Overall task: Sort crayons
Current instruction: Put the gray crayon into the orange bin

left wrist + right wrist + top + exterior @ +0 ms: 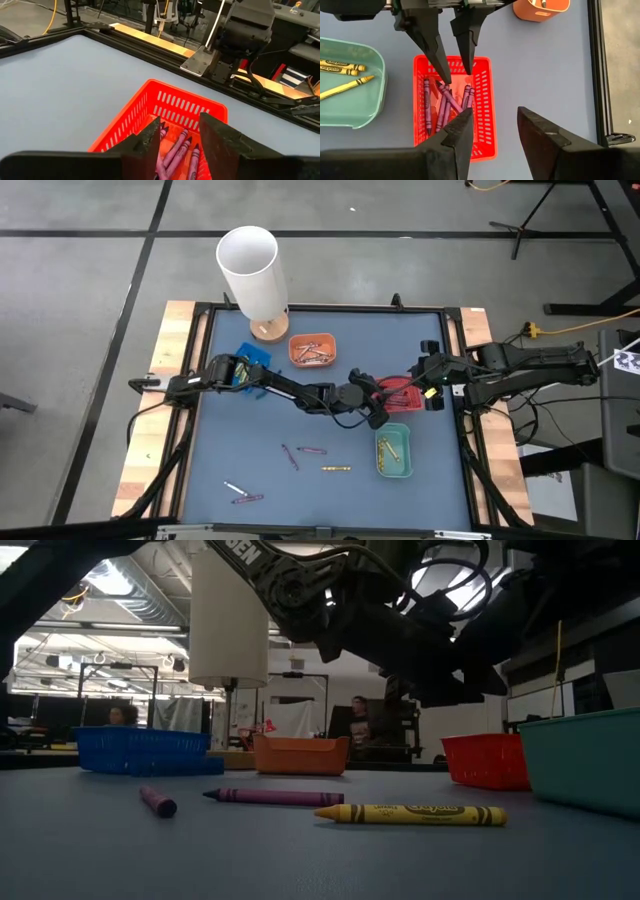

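The left gripper (pixel 454 62) hangs right over the red tray (pixel 487 107), and its two dark fingers stand apart with nothing between them. Under its tips lie the purple crayons (pixel 445 105), a small bunch resting in the bottom of that tray. The right gripper (pixel 492 135) hovers just above the same tray, a bit higher up, and its fingers are apart and empty too. Next to the red tray sits the green tray (pixel 372 107) with yellow crayons (pixel 342 75) in it. Farther off is the orange tray (pixel 312 348), which seems to hold some crayons as well, but they are too small to tell the colour. The blue tray (pixel 252 360) sits under the left arm, near the tall white tube (pixel 250 270). More loose crayons (pixel 312 450) wait on the blue-grey table (pixel 240 440), purple, yellow and pale ones. What could go wrong is a bump: both grippers crowd over one tray, so if either moves fast they could knock together, or a finger tip could catch the tray wall and tip it over. The right wrist view looks down into the red tray and shows the crayons inside. The low view cannot see into any tray, but it shows the yellow crayon (pixel 410 813) on the table lying flat, with its label easy to read.
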Motion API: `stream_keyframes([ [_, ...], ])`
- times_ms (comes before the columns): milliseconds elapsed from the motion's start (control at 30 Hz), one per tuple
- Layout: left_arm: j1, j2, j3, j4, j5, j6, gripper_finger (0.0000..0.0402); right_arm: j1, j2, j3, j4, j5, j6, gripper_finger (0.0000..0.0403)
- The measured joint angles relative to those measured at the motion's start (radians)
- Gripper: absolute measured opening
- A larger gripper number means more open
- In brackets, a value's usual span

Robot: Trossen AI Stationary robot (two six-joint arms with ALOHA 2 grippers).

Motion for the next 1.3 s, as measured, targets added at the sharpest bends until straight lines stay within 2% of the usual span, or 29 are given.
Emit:
stream_keyframes([
  [100, 0.000, 0.000, 0.000, 0.000, 0.000, 0.034, 0.0122, 0.000, 0.000, 0.000, 0.000, 0.000, 0.000, 0.0152],
  [367, -0.012, -0.068, 0.000, -0.036, -0.003, 0.282, 0.0119, 0.000, 0.000, 0.000, -0.001, -0.001, 0.000, 0.0152],
  [467, -0.024, -0.123, 0.000, -0.137, 0.000, 0.311, 0.0119, 0.000, 0.000, 0.000, -0.001, -0.001, 0.000, 0.0152],
  [667, -0.062, -0.270, 0.001, -0.462, 0.002, 0.303, 0.0119, 0.000, 0.000, 0.000, -0.001, -0.003, 0.001, 0.0152],
  [800, -0.104, -0.361, 0.000, -0.695, 0.005, 0.251, 0.0118, 0.000, 0.000, 0.000, -0.002, -0.003, 0.001, 0.0152],
  [967, -0.166, -0.457, 0.000, -0.929, 0.024, 0.118, 0.0118, 0.000, 0.000, 0.000, -0.001, -0.007, 0.001, 0.0152],
  [1067, -0.208, -0.499, 0.000, -1.070, 0.104, 0.023, 0.0118, 0.000, 0.000, 0.000, 0.000, -0.008, 0.001, 0.0152],
  [1200, -0.273, -0.521, 0.000, -1.208, 0.272, -0.101, 0.0118, 0.000, 0.000, 0.000, 0.000, -0.014, 0.001, 0.0152],
  [1300, -0.332, -0.520, 0.000, -1.287, 0.357, -0.177, 0.0118, 0.000, 0.000, 0.000, 0.000, -0.026, 0.001, 0.0152],
])
